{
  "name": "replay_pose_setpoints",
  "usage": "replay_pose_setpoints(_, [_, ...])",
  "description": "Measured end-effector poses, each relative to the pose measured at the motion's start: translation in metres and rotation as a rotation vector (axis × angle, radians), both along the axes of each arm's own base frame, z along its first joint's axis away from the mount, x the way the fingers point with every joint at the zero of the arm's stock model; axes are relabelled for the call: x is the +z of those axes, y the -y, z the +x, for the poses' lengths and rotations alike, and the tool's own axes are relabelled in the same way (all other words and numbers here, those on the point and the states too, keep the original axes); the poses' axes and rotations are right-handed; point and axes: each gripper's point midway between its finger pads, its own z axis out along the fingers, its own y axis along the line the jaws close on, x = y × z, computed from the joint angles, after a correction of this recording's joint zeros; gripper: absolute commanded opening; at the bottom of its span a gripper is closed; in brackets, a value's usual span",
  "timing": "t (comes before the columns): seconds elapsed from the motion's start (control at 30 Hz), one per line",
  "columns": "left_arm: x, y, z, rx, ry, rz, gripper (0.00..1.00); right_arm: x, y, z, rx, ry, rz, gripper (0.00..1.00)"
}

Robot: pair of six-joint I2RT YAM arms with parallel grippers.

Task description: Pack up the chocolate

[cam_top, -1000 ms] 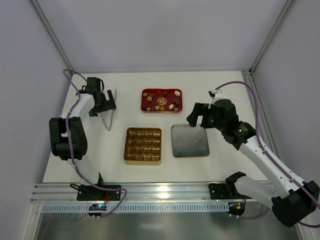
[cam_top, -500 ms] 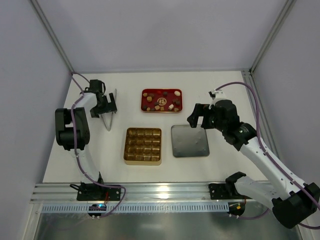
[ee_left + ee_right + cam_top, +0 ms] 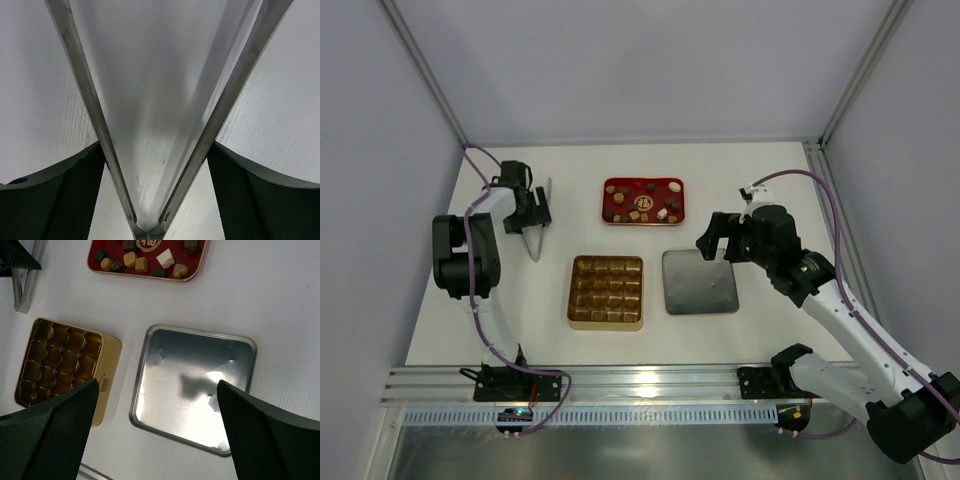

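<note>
From above, I'm at the tool pickup: the left pincer (image 3: 532, 213) straddles the tongs (image 3: 536, 242) at the left of the bench (image 3: 770, 180), the chocolate (image 3: 642, 205) in the tray (image 3: 607, 185) well apart to its right. Left wrist: fingers (image 3: 55, 200) flank the tongs' arms; gripped or not, I cannot tell. Next, I judge, squeeze and lift. Right wrist: the right pincer (image 3: 157, 386) hangs released over the lid (image 3: 200, 355), chocolate beyond, box (image 3: 111, 360) empty

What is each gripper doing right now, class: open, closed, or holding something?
Left gripper: jaws straddle the metal tongs; grip cannot be told.
Right gripper: open, empty.
</note>
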Motion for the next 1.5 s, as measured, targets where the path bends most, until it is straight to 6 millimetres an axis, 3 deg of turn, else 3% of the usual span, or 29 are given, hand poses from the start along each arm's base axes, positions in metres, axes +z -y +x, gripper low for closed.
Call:
replay_pose_setpoints(0.37, [-0.002,-0.001,0.0,0.008,0.023,0.056,0.73,-0.011,0.001,-0.004,-0.009,-0.026,0.006,1.0])
replay_pose_setpoints(0.7, [-0.002,-0.002,-0.003,0.048,0.028,0.05,0.53,-0.013,-0.001,-0.004,-0.013,-0.027,0.022,1.0])
replay_pose_setpoints(1.1, [0.002,0.018,-0.014,0.06,-0.002,0.023,0.46,-0.017,-0.001,-0.006,-0.016,-0.036,0.029,1.0])
replay_pose_setpoints(1.27, [0.017,0.018,-0.022,0.07,-0.002,0.021,0.46,-0.017,-0.001,-0.006,-0.017,-0.035,0.03,1.0])
replay_pose_setpoints(1.5, [0.062,0.015,-0.024,0.091,0.05,0.025,0.47,-0.016,-0.001,-0.005,-0.017,-0.033,0.03,1.0])
